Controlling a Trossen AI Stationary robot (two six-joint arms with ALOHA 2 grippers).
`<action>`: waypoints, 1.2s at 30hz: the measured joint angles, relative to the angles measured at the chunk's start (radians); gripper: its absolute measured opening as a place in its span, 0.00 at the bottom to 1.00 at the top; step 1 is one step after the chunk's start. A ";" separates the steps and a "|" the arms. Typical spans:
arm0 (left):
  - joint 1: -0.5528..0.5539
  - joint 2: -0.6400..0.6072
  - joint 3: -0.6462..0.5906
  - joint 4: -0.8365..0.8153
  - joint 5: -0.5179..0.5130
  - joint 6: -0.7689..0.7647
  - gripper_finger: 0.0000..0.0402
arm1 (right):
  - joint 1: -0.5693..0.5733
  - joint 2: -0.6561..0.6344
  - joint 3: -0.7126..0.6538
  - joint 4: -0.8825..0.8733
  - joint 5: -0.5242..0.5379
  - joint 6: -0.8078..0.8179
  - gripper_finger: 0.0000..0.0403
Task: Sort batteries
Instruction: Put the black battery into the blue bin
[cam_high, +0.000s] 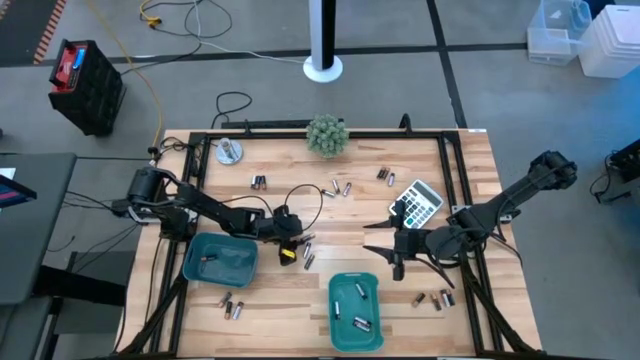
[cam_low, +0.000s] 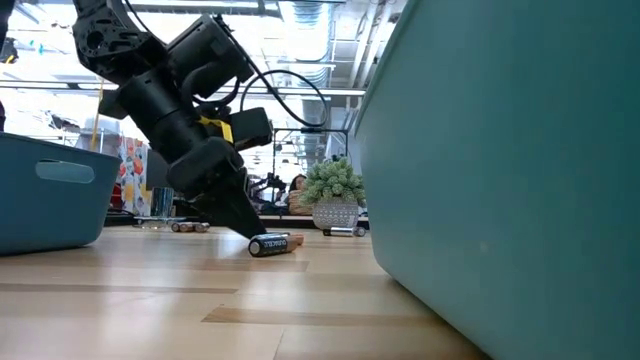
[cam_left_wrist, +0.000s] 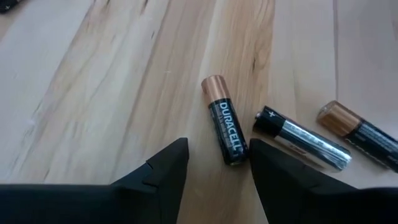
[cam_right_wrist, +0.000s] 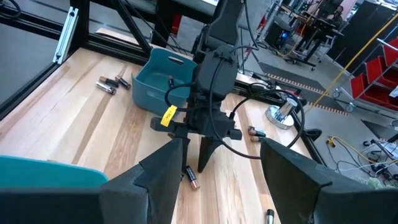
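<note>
Three batteries lie on the wood just ahead of my left gripper (cam_left_wrist: 217, 145): a dark one with a coppery end (cam_left_wrist: 225, 121), a silvery one (cam_left_wrist: 301, 138) and another dark one (cam_left_wrist: 360, 132). My left gripper (cam_high: 293, 248) is open, slants down and has its tips low at the table (cam_low: 243, 225). The first dark battery's near end reaches between the fingertips. A teal tray (cam_high: 220, 270) lies to the gripper's left and a second teal tray (cam_high: 352, 335) toward the near edge. My right gripper (cam_high: 386, 248) hangs open above the table's right half, holding nothing. My left gripper's one fingertip (cam_left_wrist: 256, 149) stands right beside the dark end (cam_left_wrist: 236, 158) of the dark battery, which lies flat on the table. Whether the fingertip touches it, I cannot tell.
More batteries lie scattered: near the far middle (cam_high: 340, 188), at the near left (cam_high: 232, 307) and at the near right (cam_high: 436, 299). A grey calculator (cam_high: 420, 203) lies right of centre and a small potted plant (cam_high: 327, 135) stands at the far edge. A black frame (cam_high: 455, 170) borders the table.
</note>
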 joint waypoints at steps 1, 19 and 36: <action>0.000 0.001 0.000 0.000 -0.007 0.000 0.40 | 0.000 0.000 0.000 -0.002 0.000 0.000 0.58; 0.016 0.002 0.001 -0.010 -0.036 -0.006 0.09 | 0.000 0.000 0.000 -0.013 0.030 0.003 0.58; -0.017 -0.190 -0.003 -0.069 -0.113 0.097 0.09 | 0.000 0.000 0.000 -0.014 0.033 -0.001 0.58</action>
